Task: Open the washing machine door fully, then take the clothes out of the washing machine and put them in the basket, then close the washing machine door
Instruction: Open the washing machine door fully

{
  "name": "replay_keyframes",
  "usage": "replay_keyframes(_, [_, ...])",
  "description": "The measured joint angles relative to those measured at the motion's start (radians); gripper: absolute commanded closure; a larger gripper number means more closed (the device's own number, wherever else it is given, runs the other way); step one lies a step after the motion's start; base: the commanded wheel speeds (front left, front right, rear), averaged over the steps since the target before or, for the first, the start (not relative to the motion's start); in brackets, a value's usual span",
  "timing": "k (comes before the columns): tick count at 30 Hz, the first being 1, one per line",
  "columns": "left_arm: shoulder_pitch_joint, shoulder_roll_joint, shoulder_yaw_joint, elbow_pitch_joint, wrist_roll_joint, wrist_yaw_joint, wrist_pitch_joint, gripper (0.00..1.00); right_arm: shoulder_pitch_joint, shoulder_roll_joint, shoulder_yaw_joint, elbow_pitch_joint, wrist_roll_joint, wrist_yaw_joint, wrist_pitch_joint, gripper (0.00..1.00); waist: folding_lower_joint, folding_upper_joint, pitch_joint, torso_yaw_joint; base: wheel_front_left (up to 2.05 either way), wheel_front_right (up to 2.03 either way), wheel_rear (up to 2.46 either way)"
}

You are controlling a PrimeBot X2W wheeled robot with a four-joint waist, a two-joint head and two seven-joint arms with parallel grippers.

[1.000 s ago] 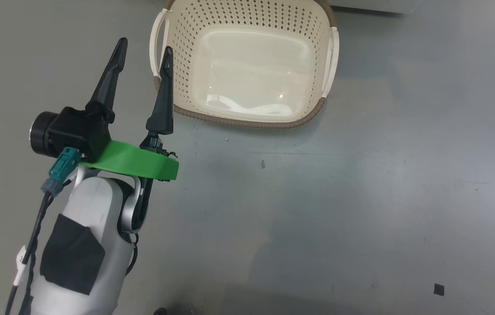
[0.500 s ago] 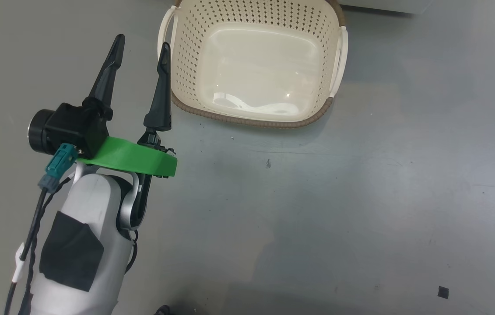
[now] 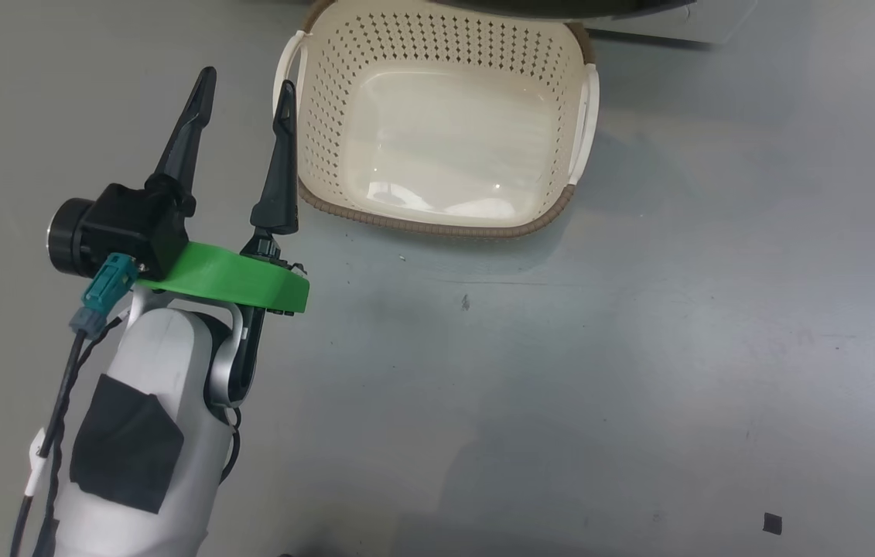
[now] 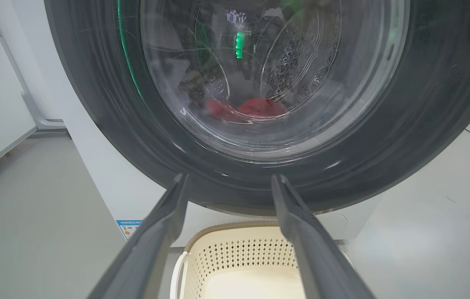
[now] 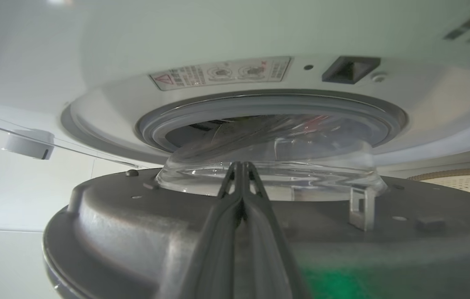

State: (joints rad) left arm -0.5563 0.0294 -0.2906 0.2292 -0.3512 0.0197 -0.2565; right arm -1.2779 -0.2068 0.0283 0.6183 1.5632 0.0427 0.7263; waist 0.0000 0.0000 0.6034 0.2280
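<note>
Washing machine door (image 4: 426,104) ajar, clothes (image 4: 259,108) a red blur behind glass, left claw (image 3: 247,77) spread, right claw (image 5: 239,165) closed

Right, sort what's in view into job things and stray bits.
For the job:
washing machine
washing machine door, ajar
clothes, red, behind the door glass
basket, nothing in it
left gripper, open
right gripper, shut, over the door's inner side

Just lying about:
small black square on the floor
dark speck on the floor
</note>
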Motion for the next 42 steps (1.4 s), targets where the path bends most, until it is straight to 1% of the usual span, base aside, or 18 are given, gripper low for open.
replay_keyframes(3, [0.0, -0.001, 0.001, 0.003, 0.001, 0.0, 0.0, 0.0, 0.011, 0.009, 0.003, 0.003, 0.02, 0.002, 0.025, 1.0, 0.0, 0.0, -0.011, -0.006, 0.0, 0.0, 0.0])
replay_keyframes(7, [0.001, -0.001, 0.003, 0.015, 0.001, -0.002, 0.0, 0.0, 0.035, 0.011, 0.005, 0.008, 0.039, 0.014, 0.059, 1.0, 0.0, 0.0, -0.026, -0.014, 0.0, 0.0, 0.0])
replay_keyframes(10, [0.003, -0.002, 0.01, 0.022, 0.001, -0.007, 0.0, 0.0, 0.065, 0.018, 0.006, 0.012, 0.057, 0.028, 0.089, 1.0, 0.0, 0.0, -0.043, -0.022, 0.0, 0.0, 0.0])
replay_keyframes(16, [0.009, -0.002, 0.016, 0.037, 0.002, -0.008, 0.0, 0.0, 0.127, 0.029, 0.019, 0.013, 0.083, 0.043, 0.149, 1.0, 0.0, 0.0, -0.073, -0.031, 0.0, 0.0, 0.0])
replay_keyframes(21, [0.04, -0.002, 0.017, 0.055, 0.005, -0.009, 0.0, 0.0, 0.183, 0.052, 0.036, 0.007, 0.107, 0.053, 0.203, 1.0, 0.0, 0.0, -0.102, -0.036, 0.0, 0.0, 0.0])
replay_keyframes(24, [0.051, -0.002, 0.017, 0.06, 0.007, -0.016, 0.0, 0.0, 0.221, 0.061, 0.056, -0.004, 0.109, 0.062, 0.236, 1.0, 0.0, 0.0, -0.122, -0.038, 0.0, 0.0, 0.0])
replay_keyframes(32, [0.102, -0.002, 0.02, 0.084, 0.01, -0.016, 0.0, 0.0, 0.32, 0.086, 0.093, -0.048, 0.136, 0.069, 0.312, 1.0, 0.0, 0.0, -0.179, -0.038, 0.0, 0.0, 0.0])
replay_keyframes(42, [0.136, -0.002, 0.018, 0.095, 0.017, -0.017, 0.0, 0.0, 0.424, 0.103, 0.128, -0.106, 0.157, 0.071, 0.362, 1.0, -0.0001, 0.0, -0.238, -0.022, 0.0, 0.0, 0.0])
